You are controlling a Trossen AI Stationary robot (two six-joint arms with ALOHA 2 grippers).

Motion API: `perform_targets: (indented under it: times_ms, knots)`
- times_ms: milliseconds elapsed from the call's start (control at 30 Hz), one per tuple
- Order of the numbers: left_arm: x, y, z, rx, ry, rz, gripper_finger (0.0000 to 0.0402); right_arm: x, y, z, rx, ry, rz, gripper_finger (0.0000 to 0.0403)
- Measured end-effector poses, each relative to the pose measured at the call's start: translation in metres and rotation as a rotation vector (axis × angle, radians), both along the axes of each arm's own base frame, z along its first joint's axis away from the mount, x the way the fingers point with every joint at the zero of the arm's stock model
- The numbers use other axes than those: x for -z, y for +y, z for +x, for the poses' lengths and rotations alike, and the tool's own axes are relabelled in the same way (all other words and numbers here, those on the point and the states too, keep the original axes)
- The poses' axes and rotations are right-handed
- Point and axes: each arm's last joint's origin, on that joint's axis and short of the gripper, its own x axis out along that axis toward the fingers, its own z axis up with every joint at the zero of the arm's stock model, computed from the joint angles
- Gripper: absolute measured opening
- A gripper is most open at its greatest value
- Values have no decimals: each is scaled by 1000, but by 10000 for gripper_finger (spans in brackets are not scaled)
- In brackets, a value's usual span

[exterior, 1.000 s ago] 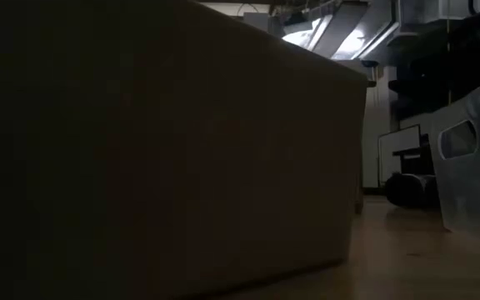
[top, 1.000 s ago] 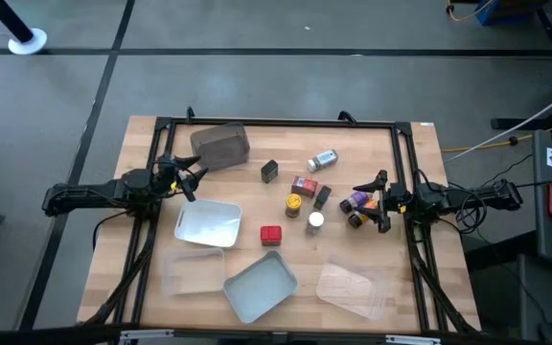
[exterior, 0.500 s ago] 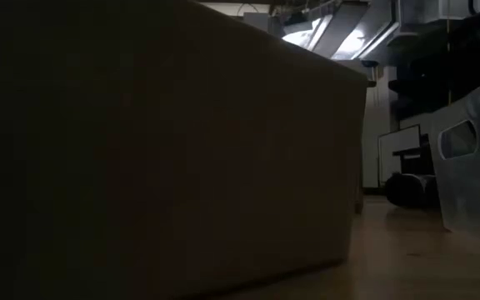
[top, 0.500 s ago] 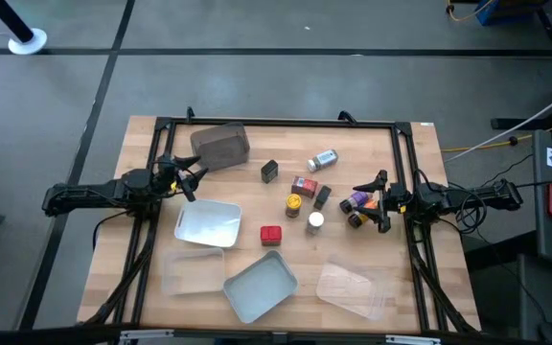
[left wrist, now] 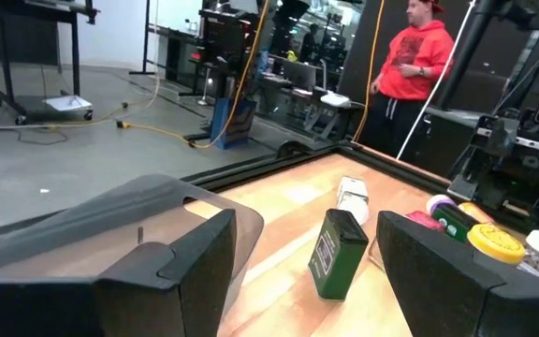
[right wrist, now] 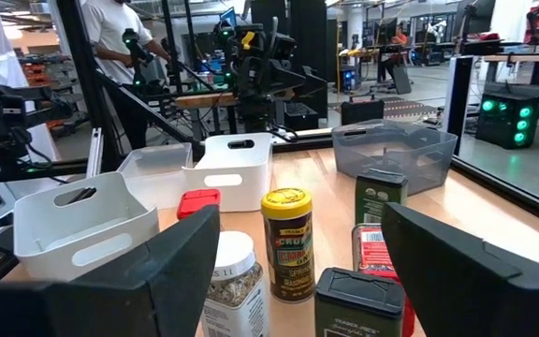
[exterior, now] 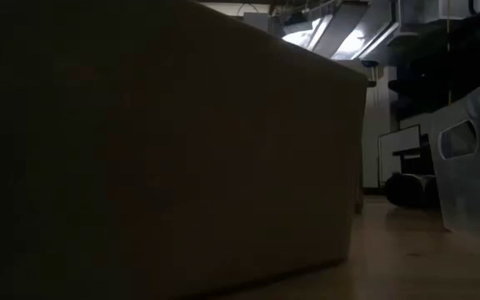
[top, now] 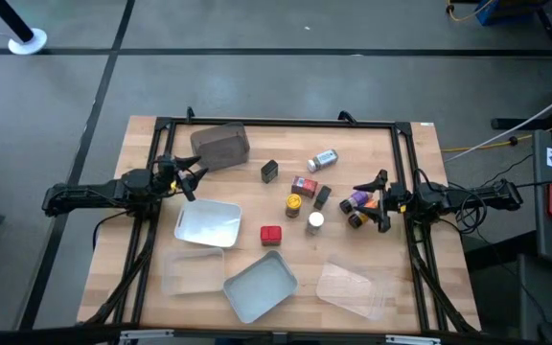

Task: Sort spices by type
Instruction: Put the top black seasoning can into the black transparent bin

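From above: nothing sorted yet, by the look of it. Spice jars and boxes all loose in the middle of the table, none in a tray. Left gripper at 9 o'clock, beside the brown tub, fingers spread, holding nothing. Right gripper at 3 o'clock, fingers spread too, with two jars, one purple and one orange, just in front of it, not held. Likely first step: picking one jar. Next move calls for closing on a near jar and carrying it to a tray, maybe the white tray at 7 o'clock.

Low view: blocked by a big dark wall; no spices seen.

Left wrist: a green box standing up ahead, nothing between the fingers.

Right wrist: a yellow-lid jar and a white-lid jar close ahead, nothing gripped.

Against the earlier pictures: no change, all in the same spots.
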Motion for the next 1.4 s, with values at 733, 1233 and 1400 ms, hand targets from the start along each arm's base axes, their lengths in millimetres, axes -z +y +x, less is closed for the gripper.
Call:
perform_targets:
  times_ms: [733,1233,1400]
  knots:
    - [-1,0,0,-3,-97,-101,244,-2,-1,0,18,-23,8,298]
    - [-52,-1,5,30,-358,73,244,-38,-6,-8,166,-270,71,298]
    - [-78,4,27,-6,-254,94,244,-46,-7,-10,213,-277,31,298]
